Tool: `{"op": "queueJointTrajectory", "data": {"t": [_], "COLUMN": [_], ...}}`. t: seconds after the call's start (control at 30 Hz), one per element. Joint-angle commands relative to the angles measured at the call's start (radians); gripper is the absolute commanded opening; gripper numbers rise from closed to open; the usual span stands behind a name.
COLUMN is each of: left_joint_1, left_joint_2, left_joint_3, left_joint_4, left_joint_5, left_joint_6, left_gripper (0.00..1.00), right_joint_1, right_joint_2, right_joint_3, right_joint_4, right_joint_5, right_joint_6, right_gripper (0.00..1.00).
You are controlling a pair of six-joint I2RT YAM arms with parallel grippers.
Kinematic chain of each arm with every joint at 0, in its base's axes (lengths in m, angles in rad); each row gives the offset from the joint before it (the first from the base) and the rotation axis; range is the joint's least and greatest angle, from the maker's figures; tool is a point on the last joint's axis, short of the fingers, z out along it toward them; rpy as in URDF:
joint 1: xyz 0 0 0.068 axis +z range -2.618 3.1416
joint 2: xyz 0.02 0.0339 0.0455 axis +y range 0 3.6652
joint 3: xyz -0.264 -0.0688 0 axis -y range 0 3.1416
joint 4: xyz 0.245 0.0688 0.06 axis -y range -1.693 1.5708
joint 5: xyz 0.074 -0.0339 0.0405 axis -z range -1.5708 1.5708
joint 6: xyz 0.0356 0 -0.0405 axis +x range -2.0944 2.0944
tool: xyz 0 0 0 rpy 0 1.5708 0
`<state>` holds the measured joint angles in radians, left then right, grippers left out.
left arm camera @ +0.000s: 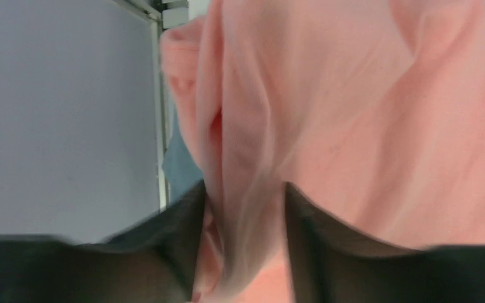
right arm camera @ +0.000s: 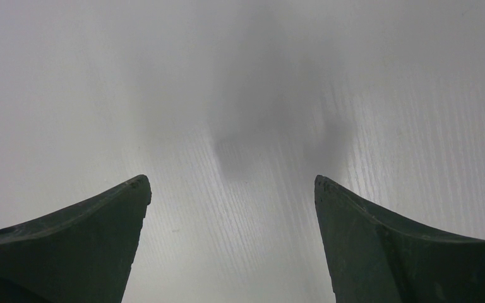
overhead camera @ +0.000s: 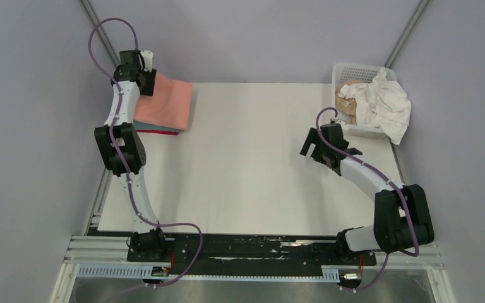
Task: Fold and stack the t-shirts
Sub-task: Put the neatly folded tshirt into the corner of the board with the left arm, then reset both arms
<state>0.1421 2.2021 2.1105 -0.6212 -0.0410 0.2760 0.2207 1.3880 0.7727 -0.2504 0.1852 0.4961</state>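
1. Left fingers first: they stand a little apart, with a raised ridge of the salmon pink t-shirt running up between them. The wrist view is blurred, so I cannot tell whether they are pinching that ridge or only flanking it.
2. Stepping back, the left gripper is at the far-left corner of the table, over the back edge of the pink shirt. The shirt lies folded on top of the grey-blue t-shirt, and the red t-shirt shows as a thin edge underneath.
3. My read is that the step in hand is setting the pink one on the pile and letting it go.
4. To do that well, I want the jaws fully clear of the cloth before I lift.
5. Then I want to rise straight up, not sideways. The bunched ridge could catch a fingertip and drag the fold open or slide the shirt off square.
6. Right fingers are spread wide with nothing between them, only bare tabletop below.
7. The right gripper hangs over the right half of the table, near the basket but apart from it.
8. In the basket at the far-right corner, the white t-shirt spills over the rim, with the tan t-shirt tucked beside it. Both are unfolded, so I judge there is plenty left to do.
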Motion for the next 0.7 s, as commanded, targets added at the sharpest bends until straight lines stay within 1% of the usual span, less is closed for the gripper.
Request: {"op": "queueJointTrajectory", "data": {"t": [0.0,0.07,0.1,0.2,0.23,0.27,0.3,0.33,0.37,0.4,0.43,0.47,0.5,0.53,0.57,0.6,0.63,0.67], "left_joint_1": [0.014,0.017,0.019,0.019,0.019,0.019,0.018,0.017,0.016,0.014,0.007,-0.001,-0.027,-0.044,-0.088,-0.138,-0.166,-0.221], "left_joint_2": [0.007,-0.012,-0.035,-0.112,-0.159,-0.187,-0.246,-0.276,-0.341,-0.373,-0.449,-0.487,-0.575,-0.624,-0.715,-0.765,-0.858,-0.946], "left_joint_3": [0.067,0.078,0.082,0.076,0.056,0.019,-0.003,-0.061,-0.095,-0.179,-0.225,-0.34,-0.405,-0.534,-0.606,-0.742,-0.815,-0.946], "left_joint_4": [0.016,0.02,0.026,0.025,0.021,0.023,0.029,0.034,0.052,0.064,0.101,0.151,0.179,0.238,0.268,0.333,0.363,0.411], "left_joint_5": [-0.082,-0.141,-0.182,-0.208,-0.182,-0.159,-0.1,-0.037,-0.003,0.068,0.104,0.144,0.145,0.119,0.103,0.077,0.071,0.057], "left_joint_6": [-0.07,-0.122,-0.168,-0.285,-0.356,-0.386,-0.446,-0.475,-0.542,-0.572,-0.625,-0.673,-0.693,-0.727,-0.743,-0.77,-0.78,-0.795], "left_gripper": [0.91,0.99,0.99,1.0,1.0,1.0,1.0,1.0,1.0,1.0,1.0,1.0,1.0,1.0,1.0,1.0,1.0,1.0], "right_joint_1": [-0.004,-0.004,-0.005,-0.005,-0.004,-0.006,-0.005,-0.004,-0.004,-0.005,-0.005,-0.004,-0.005,-0.004,-0.004,-0.005,-0.005,-0.004], "right_joint_2": [-0.006,-0.024,-0.035,-0.085,-0.108,-0.141,-0.167,-0.195,-0.222,-0.249,-0.276,-0.301,-0.329,-0.356,-0.385,-0.413,-0.437,-0.461], "right_joint_3": [0.037,0.039,0.037,0.02,0.01,0.001,-0.011,-0.023,-0.036,-0.048,-0.06,-0.072,-0.087,-0.101,-0.115,-0.129,-0.141,-0.157], "right_joint_4": [-0.019,-0.028,-0.033,-0.045,-0.05,-0.056,-0.058,-0.058,-0.06,-0.062,-0.066,-0.07,-0.074,-0.076,-0.075,-0.075,-0.075,-0.076], "right_joint_5": [0.033,0.042,0.044,0.047,0.045,0.04,0.038,0.035,0.031,0.029,0.027,0.026,0.024,0.017,0.008,-0.003,-0.012,-0.019], "right_joint_6": [0.015,0.014,0.016,0.03,0.036,0.041,0.047,0.048,0.046,0.045,0.044,0.044,0.046,0.048,0.048,0.047,0.047,0.047], "right_gripper": [1.0,1.0,1.0,1.0,1.0,1.0,1.0,1.0,1.0,1.0,1.0,1.0,1.0,1.0,1.0,1.0,1.0,1.0]}}
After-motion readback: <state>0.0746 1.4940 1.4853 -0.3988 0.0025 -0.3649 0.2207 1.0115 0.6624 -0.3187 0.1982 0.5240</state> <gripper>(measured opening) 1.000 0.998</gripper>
